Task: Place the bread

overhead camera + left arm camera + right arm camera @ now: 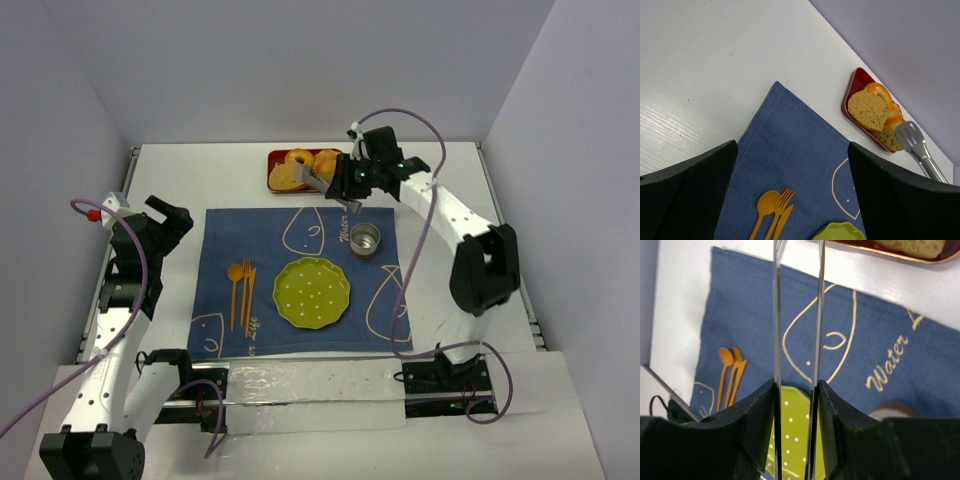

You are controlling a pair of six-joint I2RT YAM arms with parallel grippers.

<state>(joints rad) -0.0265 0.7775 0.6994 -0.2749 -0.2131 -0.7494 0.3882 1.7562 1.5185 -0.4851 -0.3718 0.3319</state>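
Note:
The bread (287,178) is a flat tan slice with a brown crust, lying at the left of the red tray (307,188) at the back; it also shows in the left wrist view (867,109). My right gripper (350,192) is shut on metal tongs (325,182) whose slightly parted tips hover by the tray's front edge, just right of the bread. In the right wrist view my right gripper (796,390) grips the two tong arms (776,315). The green plate (312,292) sits on the blue placemat. My left gripper (172,215) is open and empty at the far left.
A donut (299,157) and an orange bun (331,160) share the tray. A metal cup (364,240) stands on the blue placemat (230,235) just below my right gripper. Orange cutlery (241,285) lies left of the plate. Walls close in at the back and sides.

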